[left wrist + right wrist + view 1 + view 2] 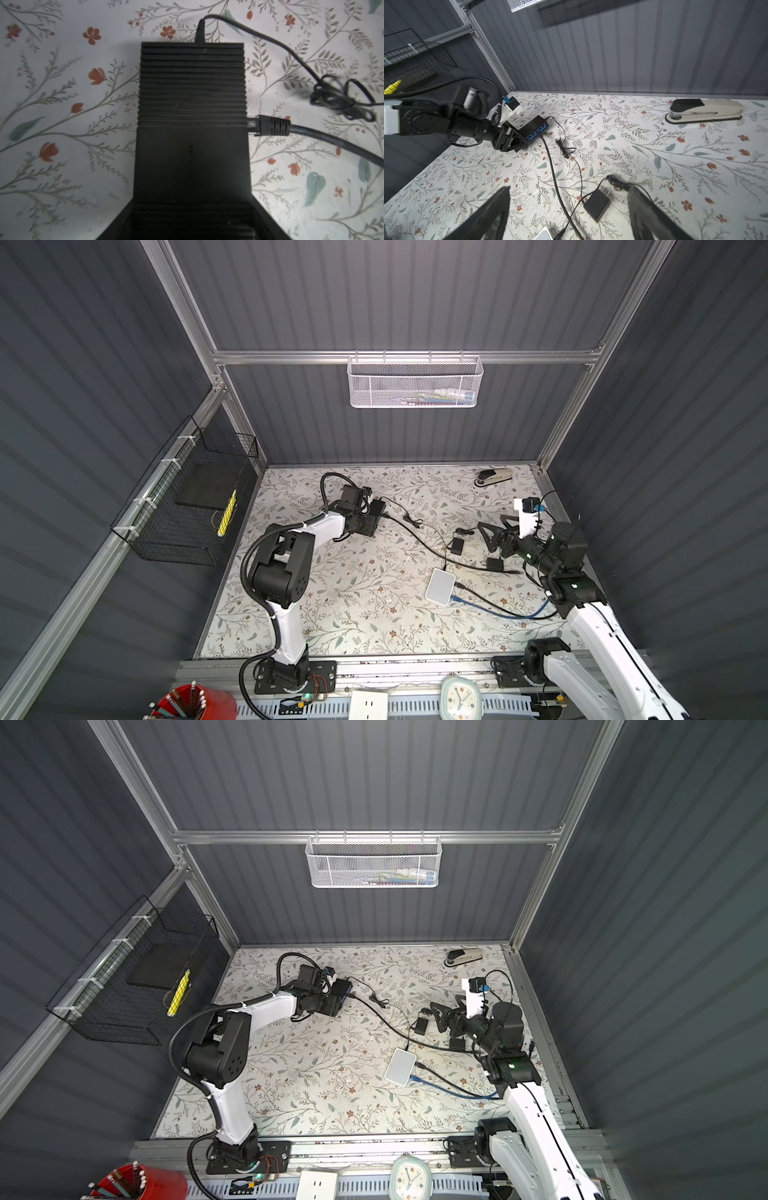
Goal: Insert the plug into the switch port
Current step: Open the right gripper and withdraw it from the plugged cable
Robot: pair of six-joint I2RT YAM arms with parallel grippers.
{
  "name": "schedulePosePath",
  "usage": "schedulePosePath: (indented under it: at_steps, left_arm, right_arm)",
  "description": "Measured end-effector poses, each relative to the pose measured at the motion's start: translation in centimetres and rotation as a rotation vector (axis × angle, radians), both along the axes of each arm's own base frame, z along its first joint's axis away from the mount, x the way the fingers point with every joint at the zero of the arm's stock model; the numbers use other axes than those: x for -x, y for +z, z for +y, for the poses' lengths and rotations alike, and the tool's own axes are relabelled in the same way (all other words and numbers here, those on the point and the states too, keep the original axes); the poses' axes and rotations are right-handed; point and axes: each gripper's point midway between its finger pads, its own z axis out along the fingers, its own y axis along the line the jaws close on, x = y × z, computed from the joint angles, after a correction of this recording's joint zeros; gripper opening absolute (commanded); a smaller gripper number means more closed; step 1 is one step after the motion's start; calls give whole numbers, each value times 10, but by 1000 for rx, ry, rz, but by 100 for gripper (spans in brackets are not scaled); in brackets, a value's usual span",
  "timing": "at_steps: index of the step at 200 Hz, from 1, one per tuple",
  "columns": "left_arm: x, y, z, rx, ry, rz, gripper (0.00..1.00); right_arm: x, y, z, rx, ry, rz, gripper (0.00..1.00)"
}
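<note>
- Insertion looks finished or nearly so: the plug [270, 125] sits in a side port of the black switch [192, 93]. A short clear part of its tip shows outside the housing, so I cannot tell if the latch has caught.
- Place of the switch: toward the far left corner of the worktop [353, 605]. The left gripper [372, 517] is closed on its body from both sides and holds it.
- The right gripper [570, 188] hovers near the right edge, well apart from the plug. Its fingers [492, 214] stand wide apart with nothing between them.
- Next move, in my judgement: if the plug is not fully in, the right arm must take the boot and push straight along the port, with the switch held firm by the left one. If it is in, the left fingers can open gently, without dragging the black cable [556, 182].
- Around:
  - a thin cord bundle [564, 148] lies just beside the cable, near the switch;
  - a black adapter [597, 204] lies under the right gripper;
  - a white box [441, 587] with a blue cable [471, 603] is toward the near right;
  - a stapler [494, 477] is in the far right corner.
- In the way: the adapter and the loose cords lie between the right gripper and the plug. On a low path the fingers could catch them.
</note>
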Motion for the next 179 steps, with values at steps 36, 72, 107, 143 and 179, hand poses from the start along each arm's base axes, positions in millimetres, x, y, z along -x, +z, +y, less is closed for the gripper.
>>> schedulePosePath:
  at_steps: [36,72,107,143,179]
  left_arm:
    - [-14,-8,-7,1,-5,14,29]
    - [-4,22,-30,137,-45,90,28]
    - [-24,149,-62,316,-125,-48,28]
    - [-14,279,-68,386,-213,-253,30]
    - [-7,343,-56,319,-246,-391,31]
  right_arm:
    - [18,-24,5,-51,34,91,88]
    - [30,-40,4,-75,24,142,88]
    - [28,-38,-1,-74,-1,134,88]
    - [22,-34,-9,-73,-34,126,88]
    - [13,-31,-1,-82,13,135,87]
